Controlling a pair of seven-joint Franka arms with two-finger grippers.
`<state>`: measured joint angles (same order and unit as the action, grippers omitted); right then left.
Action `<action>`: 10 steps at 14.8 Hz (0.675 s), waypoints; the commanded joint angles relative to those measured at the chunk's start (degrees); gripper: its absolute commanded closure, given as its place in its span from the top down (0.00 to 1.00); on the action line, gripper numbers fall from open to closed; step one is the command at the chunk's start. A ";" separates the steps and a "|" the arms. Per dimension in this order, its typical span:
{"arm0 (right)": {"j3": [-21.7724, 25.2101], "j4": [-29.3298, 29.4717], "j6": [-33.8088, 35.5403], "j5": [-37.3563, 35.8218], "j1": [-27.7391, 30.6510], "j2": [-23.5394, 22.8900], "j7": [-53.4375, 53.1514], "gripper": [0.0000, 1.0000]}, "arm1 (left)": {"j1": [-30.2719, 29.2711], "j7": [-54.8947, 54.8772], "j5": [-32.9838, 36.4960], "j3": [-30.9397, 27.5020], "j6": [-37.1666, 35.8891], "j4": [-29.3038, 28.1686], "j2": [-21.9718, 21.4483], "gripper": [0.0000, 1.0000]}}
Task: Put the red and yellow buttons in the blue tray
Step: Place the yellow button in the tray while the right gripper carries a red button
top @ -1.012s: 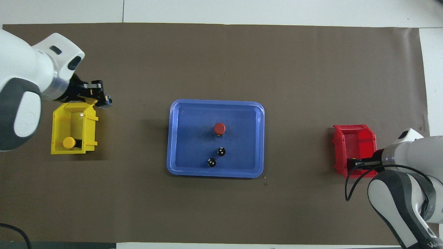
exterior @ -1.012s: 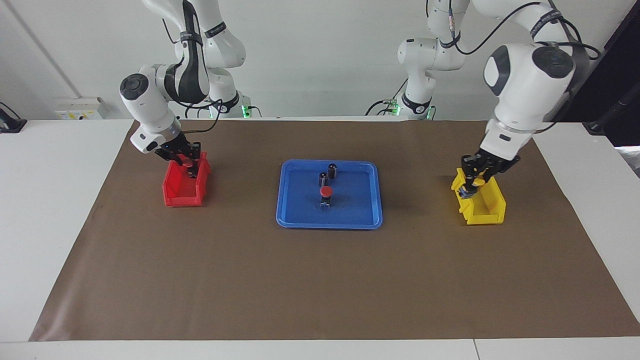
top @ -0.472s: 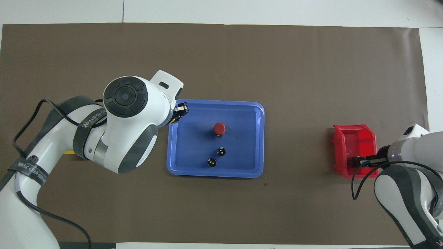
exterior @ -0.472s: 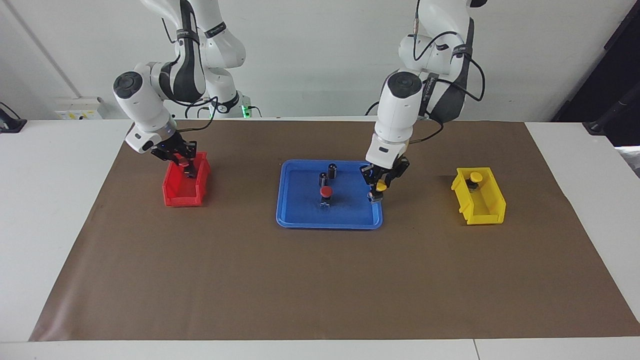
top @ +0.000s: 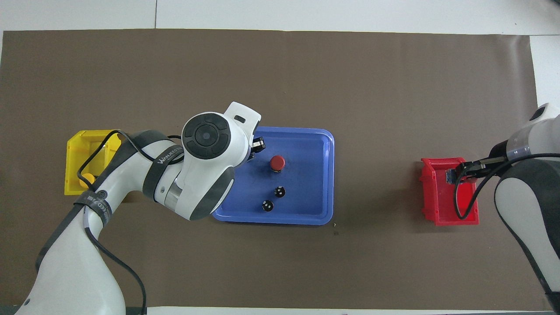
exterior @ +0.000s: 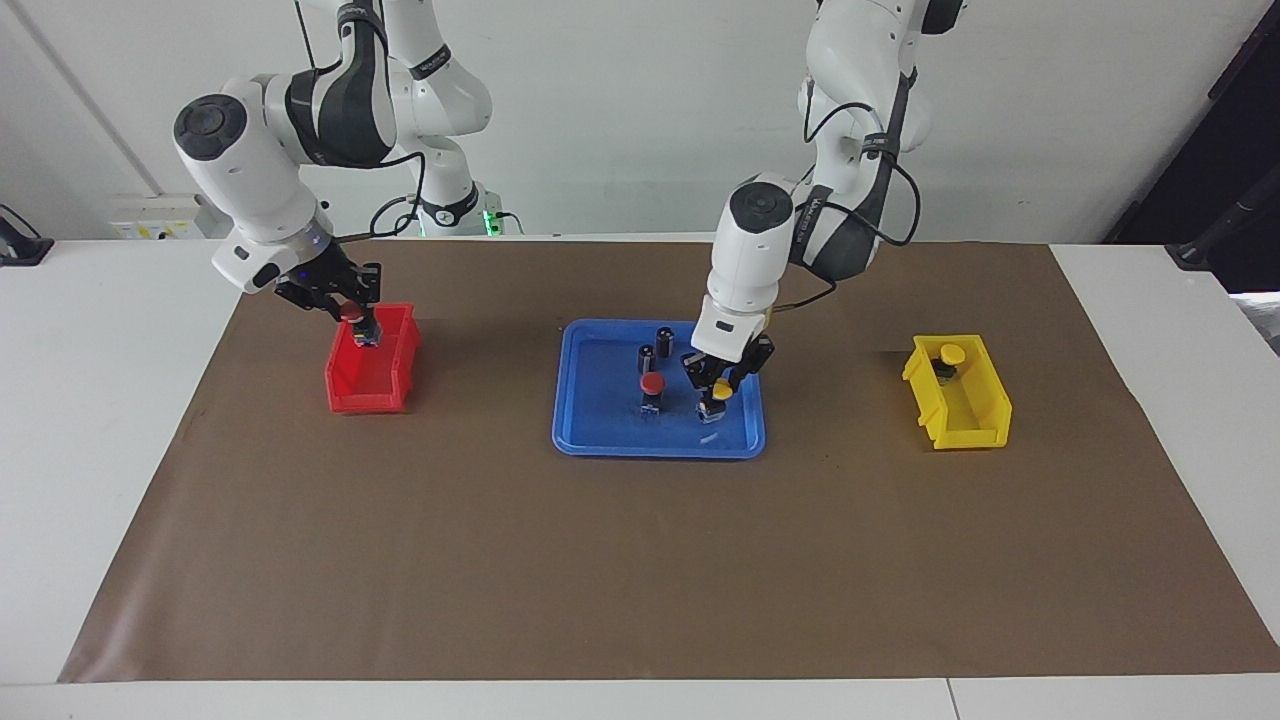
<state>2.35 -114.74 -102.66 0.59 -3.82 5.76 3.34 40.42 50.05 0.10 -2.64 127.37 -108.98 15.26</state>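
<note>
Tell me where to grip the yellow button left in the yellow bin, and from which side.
Grip the yellow button by its short black body just under the cap, coming from above: the yellow bin walls it in, and it sits at the end nearer the robots. Its exact tilt is unclear.

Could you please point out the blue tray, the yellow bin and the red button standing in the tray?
blue tray point(exterior: 600, 440): facing view, bare floor by its rim.
yellow bin point(exterior: 975, 420): facing view, its outer wall.
red button point(exterior: 652, 384): facing view, its round cap.
</note>
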 commanded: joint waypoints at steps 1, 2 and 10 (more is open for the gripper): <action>-0.24 6.63 -0.24 2.13 -7.05 -5.05 -10.33 0.28 | 1.33 0.75 -0.36 -1.23 0.60 0.26 1.00 0.01; -0.24 6.63 -2.26 3.79 -8.82 -5.23 -13.07 0.28 | 1.33 0.75 -0.27 -1.23 0.51 0.26 1.00 0.06; -0.24 9.89 -14.13 7.68 -20.08 -12.87 -28.38 0.28 | 0.98 -0.12 -0.27 -1.41 -6.58 2.53 -1.45 0.96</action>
<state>1.82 -106.78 -114.56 7.12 -22.39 -4.10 -22.45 40.97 50.41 0.10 -3.07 125.80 -108.05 15.79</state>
